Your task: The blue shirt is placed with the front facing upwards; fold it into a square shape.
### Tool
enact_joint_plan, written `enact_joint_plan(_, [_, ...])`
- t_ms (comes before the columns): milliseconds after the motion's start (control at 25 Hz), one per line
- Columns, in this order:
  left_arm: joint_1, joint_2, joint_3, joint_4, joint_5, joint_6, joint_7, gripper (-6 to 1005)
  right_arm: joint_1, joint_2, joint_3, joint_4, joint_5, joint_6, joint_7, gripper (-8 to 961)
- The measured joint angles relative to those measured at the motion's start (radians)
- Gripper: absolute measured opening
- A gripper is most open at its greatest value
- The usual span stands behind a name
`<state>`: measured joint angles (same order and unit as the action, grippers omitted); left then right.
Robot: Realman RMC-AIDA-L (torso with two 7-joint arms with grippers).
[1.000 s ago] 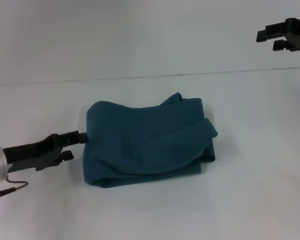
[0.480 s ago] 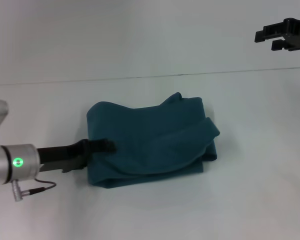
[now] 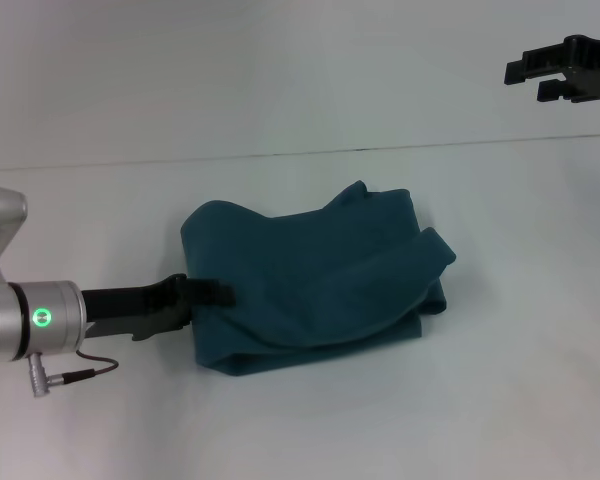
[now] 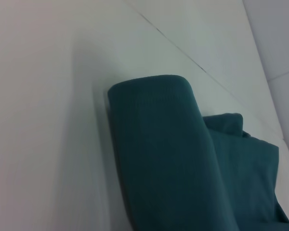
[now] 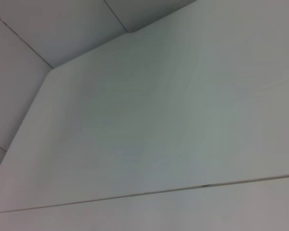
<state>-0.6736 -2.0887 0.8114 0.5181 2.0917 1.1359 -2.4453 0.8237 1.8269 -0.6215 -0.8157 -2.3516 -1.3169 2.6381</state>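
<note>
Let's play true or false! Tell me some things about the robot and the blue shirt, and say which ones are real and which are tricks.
1. The blue shirt lies spread out flat with both sleeves showing. False: it is folded up into a thick bundle.
2. The left hand is at the shirt's left edge, touching the cloth. True.
3. The right hand is pressing down on the shirt. False: it hangs off to the far right, well away from the shirt.
4. The shirt rests on a white table. True.
5. Big white letters show on top of the shirt. False: only plain blue cloth shows.
</note>
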Motion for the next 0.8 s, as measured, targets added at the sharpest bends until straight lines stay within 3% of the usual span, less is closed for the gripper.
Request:
enact_joint_plan(80, [0.001, -0.002, 0.0, 0.001, -0.002, 0.009, 0.002, 659, 0.0, 0.0, 0.0, 0.0, 0.0, 0.0, 0.0, 623])
enact_joint_plan(520, [0.03, -0.017, 0.0, 0.013, -0.065, 0.134, 0.01, 249, -0.001, 0.0, 0.0, 0.006, 0.002, 0.0, 0.007, 620])
enact_joint_plan(800, [0.152, -0.029, -0.07, 0.089, -0.067, 0.301, 0.023, 198, -0.006, 0.003, 0.0, 0.008, 0.011, -0.007, 0.008, 619])
